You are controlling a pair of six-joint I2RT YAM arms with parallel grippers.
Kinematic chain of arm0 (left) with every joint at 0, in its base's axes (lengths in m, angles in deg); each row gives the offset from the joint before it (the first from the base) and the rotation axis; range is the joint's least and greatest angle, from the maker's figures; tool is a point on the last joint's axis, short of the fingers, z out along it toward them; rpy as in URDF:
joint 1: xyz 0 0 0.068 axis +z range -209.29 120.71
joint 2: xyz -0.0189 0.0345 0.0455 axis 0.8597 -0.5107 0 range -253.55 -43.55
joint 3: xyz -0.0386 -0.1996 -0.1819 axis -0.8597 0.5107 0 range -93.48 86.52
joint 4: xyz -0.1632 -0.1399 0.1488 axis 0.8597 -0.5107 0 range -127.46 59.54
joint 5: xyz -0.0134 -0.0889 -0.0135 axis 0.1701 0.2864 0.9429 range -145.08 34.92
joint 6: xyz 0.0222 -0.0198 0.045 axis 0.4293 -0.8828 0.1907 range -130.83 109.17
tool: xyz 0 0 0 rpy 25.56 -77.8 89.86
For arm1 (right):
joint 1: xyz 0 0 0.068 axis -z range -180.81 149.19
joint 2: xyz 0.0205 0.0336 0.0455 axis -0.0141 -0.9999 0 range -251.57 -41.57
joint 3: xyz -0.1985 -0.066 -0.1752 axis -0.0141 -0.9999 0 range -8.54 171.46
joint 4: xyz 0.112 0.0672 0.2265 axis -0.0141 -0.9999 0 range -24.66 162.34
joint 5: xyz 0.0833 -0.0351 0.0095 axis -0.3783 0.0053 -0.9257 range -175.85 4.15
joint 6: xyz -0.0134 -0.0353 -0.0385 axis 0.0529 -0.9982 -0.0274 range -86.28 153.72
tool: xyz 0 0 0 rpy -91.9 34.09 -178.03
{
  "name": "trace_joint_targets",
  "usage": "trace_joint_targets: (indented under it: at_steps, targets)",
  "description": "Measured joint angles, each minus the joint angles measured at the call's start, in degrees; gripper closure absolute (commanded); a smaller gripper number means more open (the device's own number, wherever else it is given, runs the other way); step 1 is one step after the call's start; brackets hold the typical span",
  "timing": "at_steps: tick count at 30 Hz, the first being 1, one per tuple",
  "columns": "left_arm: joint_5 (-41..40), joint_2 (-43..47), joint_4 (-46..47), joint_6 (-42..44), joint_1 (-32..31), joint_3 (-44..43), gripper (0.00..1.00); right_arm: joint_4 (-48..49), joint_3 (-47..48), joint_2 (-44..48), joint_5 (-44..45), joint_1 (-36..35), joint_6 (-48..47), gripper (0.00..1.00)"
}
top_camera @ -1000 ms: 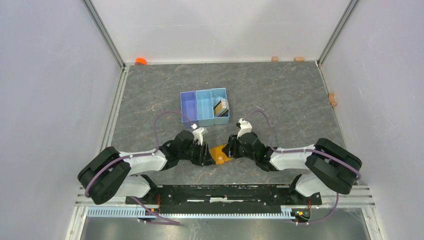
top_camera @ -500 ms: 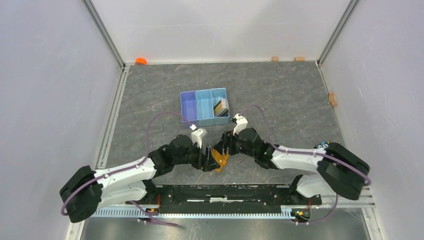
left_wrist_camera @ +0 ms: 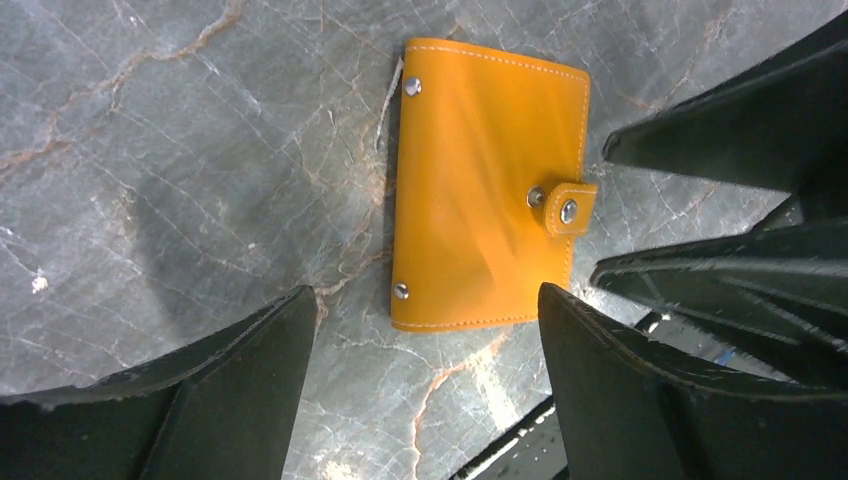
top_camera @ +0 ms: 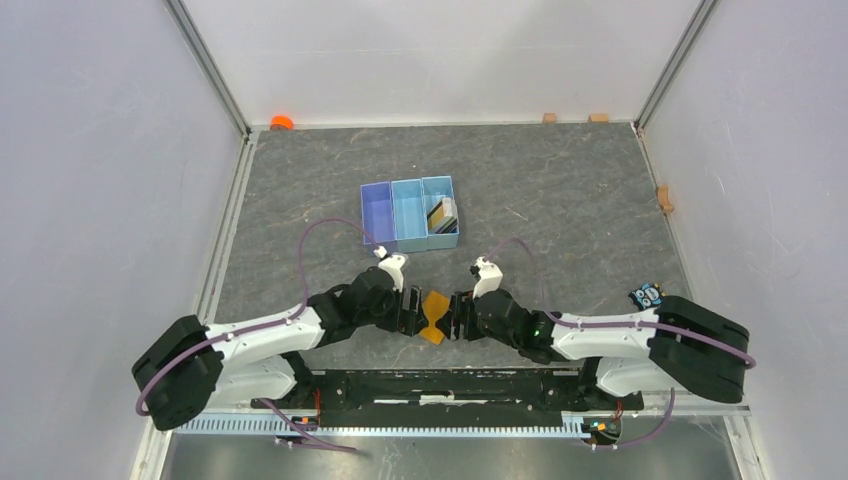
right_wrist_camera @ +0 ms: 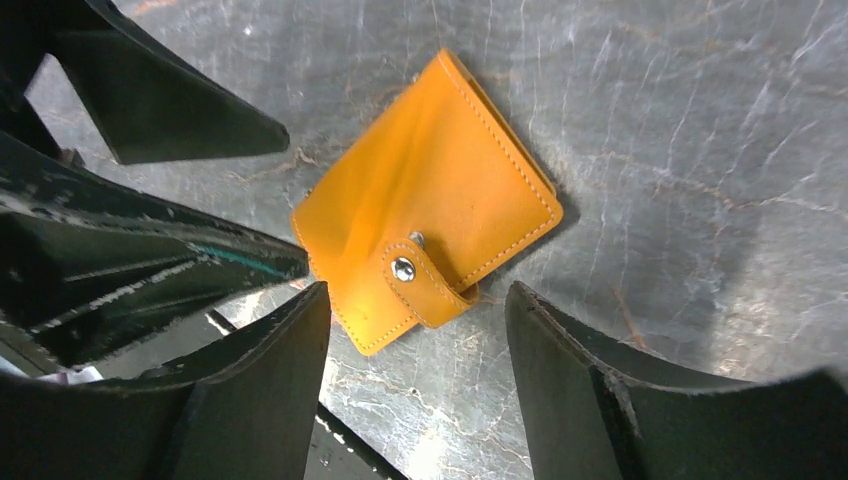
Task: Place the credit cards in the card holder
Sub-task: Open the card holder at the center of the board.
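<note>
Both my claws stand wide, gripping nothing: left claw and right claw flank the unclasped wallet lying flat on the counter.

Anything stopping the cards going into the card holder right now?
Yes: the card holder lies shut, its clasp tab unsnapped. The credit cards sit in the right compartment of the blue tray. Nothing lies between the left tool or right tool and the holder.
</note>
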Motion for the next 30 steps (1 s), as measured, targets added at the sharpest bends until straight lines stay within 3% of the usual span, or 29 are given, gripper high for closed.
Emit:
trace_joint_targets:
  at_steps: [11,20,30]
  targets:
    - [-1.2,-3.5,7.8,0.4,0.0,2.4,0.42,2.0,2.1,-7.3,4.4,-3.9,5.1,0.38]
    - [-0.6,-4.0,10.2,0.4,0.0,3.3,0.44,-2.5,5.0,-9.8,11.2,-4.9,6.1,0.56]
    - [0.6,-3.8,10.7,0.4,0.0,3.5,0.38,-5.7,4.4,-7.7,12.4,-4.9,6.1,0.91]
